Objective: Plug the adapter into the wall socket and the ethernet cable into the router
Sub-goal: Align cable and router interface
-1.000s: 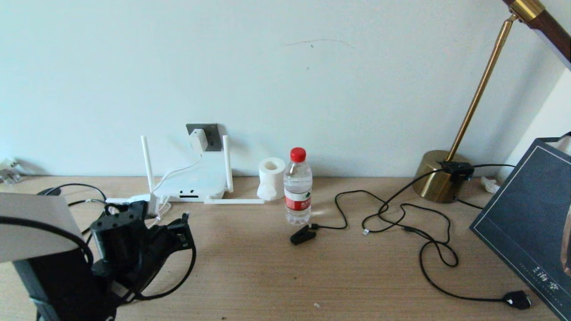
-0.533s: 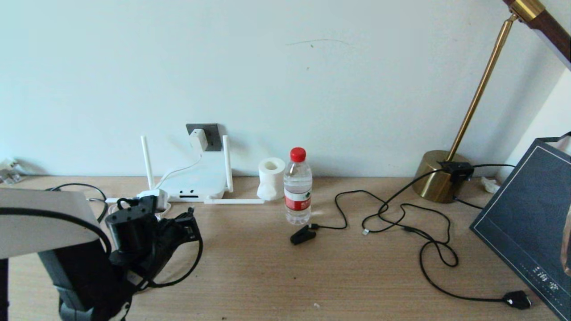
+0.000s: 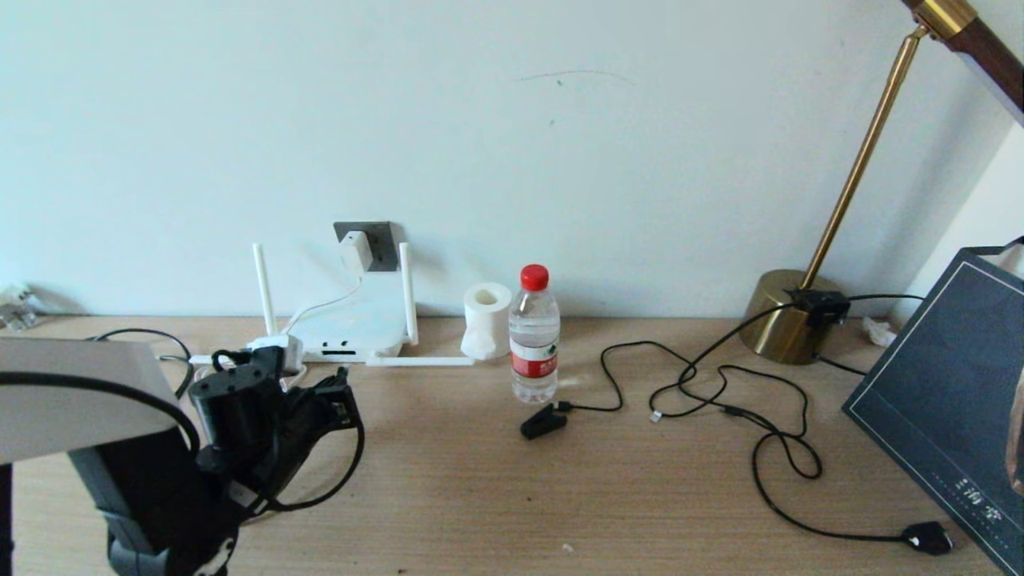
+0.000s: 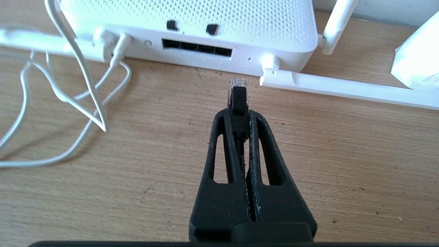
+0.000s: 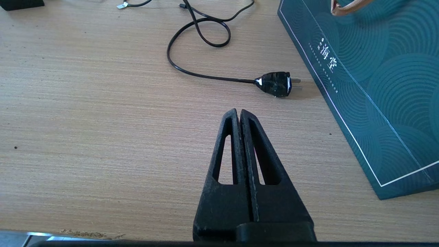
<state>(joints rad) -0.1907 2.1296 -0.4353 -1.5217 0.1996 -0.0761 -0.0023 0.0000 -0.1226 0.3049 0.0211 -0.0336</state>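
Observation:
The white adapter [image 3: 356, 250] sits in the dark grey wall socket [image 3: 384, 238], and its thin white cord runs down to the router [image 3: 356, 328]. My left gripper [image 4: 239, 115] is shut on the ethernet cable's black plug [image 4: 238, 99]. The plug's clear tip points at the router [image 4: 192, 20] and stops just short of its edge, to one side of the dark port row [image 4: 196, 48]. In the head view the left gripper [image 3: 340, 392] is low over the table with the black cable [image 3: 346, 472] looping below it. My right gripper [image 5: 239, 115] is shut on nothing above bare table.
A water bottle [image 3: 534, 336] and a paper roll [image 3: 486, 320] stand right of the router. A black clip [image 3: 542, 420] on thin wire, a chunky black plug [image 5: 276, 83], a brass lamp base [image 3: 788, 320] and a dark box [image 3: 952, 392] fill the right side. White cord [image 4: 85, 85] lies loose.
My left arm has moved forward toward the router with the plug in its grip. Over the last half second it has hardly shifted.

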